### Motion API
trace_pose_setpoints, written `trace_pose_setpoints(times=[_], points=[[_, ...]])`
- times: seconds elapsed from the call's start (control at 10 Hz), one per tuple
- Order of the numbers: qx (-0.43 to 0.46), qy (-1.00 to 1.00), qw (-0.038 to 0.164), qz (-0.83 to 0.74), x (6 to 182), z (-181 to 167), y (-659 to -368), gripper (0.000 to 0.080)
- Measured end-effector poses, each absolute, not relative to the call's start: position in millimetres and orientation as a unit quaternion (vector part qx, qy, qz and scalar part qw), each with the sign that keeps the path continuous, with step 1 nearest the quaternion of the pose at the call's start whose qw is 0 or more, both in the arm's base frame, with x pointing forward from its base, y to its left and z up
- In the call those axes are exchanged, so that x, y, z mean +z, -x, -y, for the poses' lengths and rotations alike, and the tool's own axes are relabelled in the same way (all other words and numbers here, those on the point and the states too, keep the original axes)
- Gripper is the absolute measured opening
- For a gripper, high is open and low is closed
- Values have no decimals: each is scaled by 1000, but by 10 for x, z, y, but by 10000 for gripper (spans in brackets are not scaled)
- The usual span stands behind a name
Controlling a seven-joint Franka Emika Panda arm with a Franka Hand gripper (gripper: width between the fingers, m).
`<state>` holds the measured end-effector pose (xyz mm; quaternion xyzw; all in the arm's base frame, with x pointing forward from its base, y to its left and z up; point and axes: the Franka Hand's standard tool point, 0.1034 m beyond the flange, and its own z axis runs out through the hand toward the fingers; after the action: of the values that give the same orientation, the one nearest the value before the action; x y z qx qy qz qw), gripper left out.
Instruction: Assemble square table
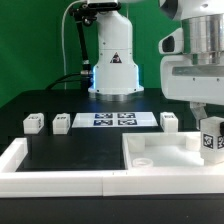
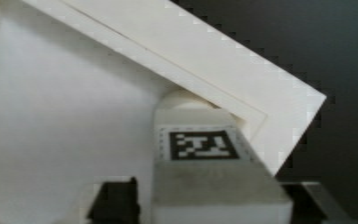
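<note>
Claw (image 2: 204, 205) clamps leg block (image 2: 202, 145) (fingers (image 2: 115, 205) mostly cropped).

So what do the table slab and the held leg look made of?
The table slab is probably white plastic: matte, uniform colour, smooth moulded edges. The leg seems to be the same matte white plastic, carrying printed black-and-white tags, likely paper.

No words, brand names or numbers can be read. The marker board (image 1: 113, 120) carries several black-and-white square tags. Three leg blocks beside the marker board also bear tags: the far-left block (image 1: 33, 123) and its neighbour (image 1: 60, 123) on the exterior view's left, and another (image 1: 168, 120) on the right. The leg block (image 2: 202, 185) clamped in the end effector (image 2: 206, 205) shows tags on two faces. Behind the marker board, the arm's base (image 1: 113, 80) bears a triangle sign (image 1: 114, 58), which is illegible.
</note>
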<state>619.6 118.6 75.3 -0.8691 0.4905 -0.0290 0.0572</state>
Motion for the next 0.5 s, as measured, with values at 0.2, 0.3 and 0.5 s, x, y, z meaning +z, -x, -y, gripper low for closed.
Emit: trace_pose_setpoints(times=[0.2, 0.3, 0.5], points=[[-31, 889, 56, -454, 754, -1183, -6197, 510], [-34, 905, 54, -420, 755, -1183, -6199, 618], [-39, 940, 51, -336, 755, -1189, -6200, 648]])
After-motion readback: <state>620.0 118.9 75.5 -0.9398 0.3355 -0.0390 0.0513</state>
